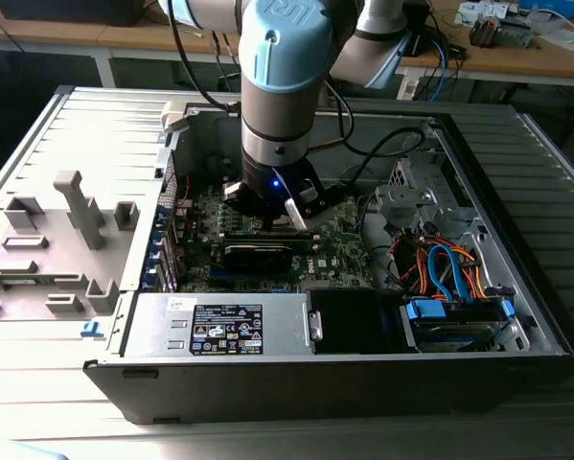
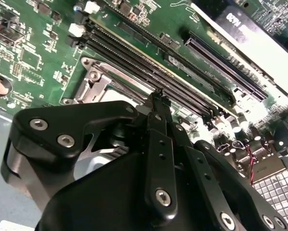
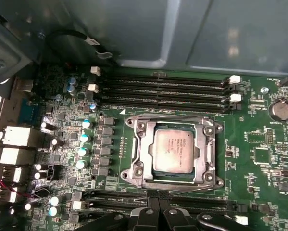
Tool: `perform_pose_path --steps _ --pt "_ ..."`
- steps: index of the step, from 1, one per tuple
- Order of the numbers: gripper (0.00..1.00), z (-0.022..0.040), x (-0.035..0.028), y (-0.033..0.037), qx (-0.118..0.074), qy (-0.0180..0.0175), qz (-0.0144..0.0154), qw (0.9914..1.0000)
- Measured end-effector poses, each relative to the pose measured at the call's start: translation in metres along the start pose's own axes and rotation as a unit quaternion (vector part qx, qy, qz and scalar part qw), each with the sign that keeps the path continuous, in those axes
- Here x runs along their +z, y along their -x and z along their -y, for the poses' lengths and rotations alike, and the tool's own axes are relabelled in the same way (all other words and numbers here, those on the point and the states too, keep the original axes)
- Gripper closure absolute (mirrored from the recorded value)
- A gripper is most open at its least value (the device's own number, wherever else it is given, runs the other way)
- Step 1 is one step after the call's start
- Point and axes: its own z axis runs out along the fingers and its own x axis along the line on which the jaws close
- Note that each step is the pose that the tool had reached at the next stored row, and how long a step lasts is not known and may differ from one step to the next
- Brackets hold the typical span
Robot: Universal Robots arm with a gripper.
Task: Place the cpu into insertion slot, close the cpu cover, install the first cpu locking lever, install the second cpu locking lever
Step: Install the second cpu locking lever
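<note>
First wrist view: cpu [image 3: 172,150] seated in socket, cover [image 3: 208,150] closed flat around it, levers down along both sides. Hand [image 3: 159,211] hovers just beside socket's edge, fingers [image 3: 151,214] together, holding nothing.

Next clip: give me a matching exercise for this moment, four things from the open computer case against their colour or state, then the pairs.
Things:
1. cpu
2. cpu cover
3. memory slots
4. coin battery

Descriptions:
A. long, black, in parallel rows with white end clips
B. round and silvery, on the green board
C. silvery frame lying down around the chip
D. pale grey square seated in the socket

Pairs: 1-D, 2-C, 3-A, 4-B
</note>
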Motion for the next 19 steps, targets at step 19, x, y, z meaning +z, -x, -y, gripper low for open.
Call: perform_pose_path --steps 19 --pt "0.89 -0.0008 0.0163 -0.0211 -0.019 -0.0002 -0.0037 0.99982"
